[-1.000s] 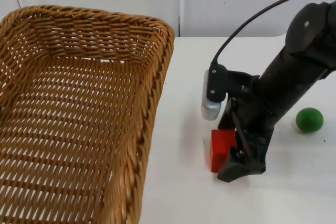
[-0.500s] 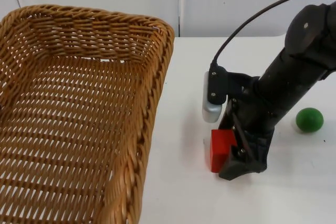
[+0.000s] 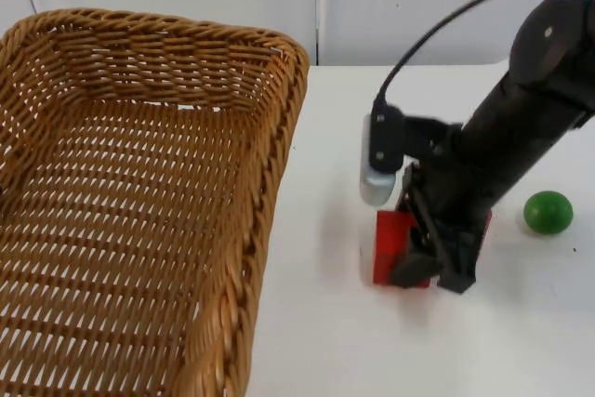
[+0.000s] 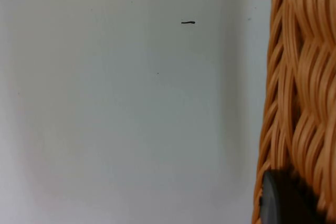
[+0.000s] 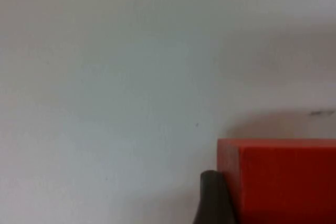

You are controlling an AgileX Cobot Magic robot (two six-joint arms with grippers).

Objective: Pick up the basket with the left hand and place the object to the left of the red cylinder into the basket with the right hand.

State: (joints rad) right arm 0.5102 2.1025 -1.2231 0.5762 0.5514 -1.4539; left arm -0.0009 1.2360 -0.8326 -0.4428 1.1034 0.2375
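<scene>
a: where is the wicker basket [image 3: 139, 202] sitting right now?
b: it is taking up the nine o'clock side of the top view, raised toward the camera. the left end effector [image 4: 286, 200] is showing in the left wrist view as a black fingertip lying against the woven wall of the basket, with the white counter [image 3: 325, 341] spreading out beyond it. i cannot tell whether its fingers are together or apart.

a: and the right end effector [image 3: 429, 262]?
b: it is hanging over the counter at about four o'clock from the picture's centre, reaching down around a red block [image 3: 394, 246]. the block is sitting between its black fingers; in the right wrist view one fingertip [image 5: 212, 198] is pressing against the block's side face, so the end effector is clamped on the red block.

a: is the block touching the counter?
b: i cannot tell from these views.

a: what else is lying around?
b: a green ball [image 3: 548, 212] is resting on the counter at three o'clock, well apart from the block, just beside the right arm. the grey partition wall [image 3: 418, 6] is standing behind the counter at twelve o'clock.
</scene>
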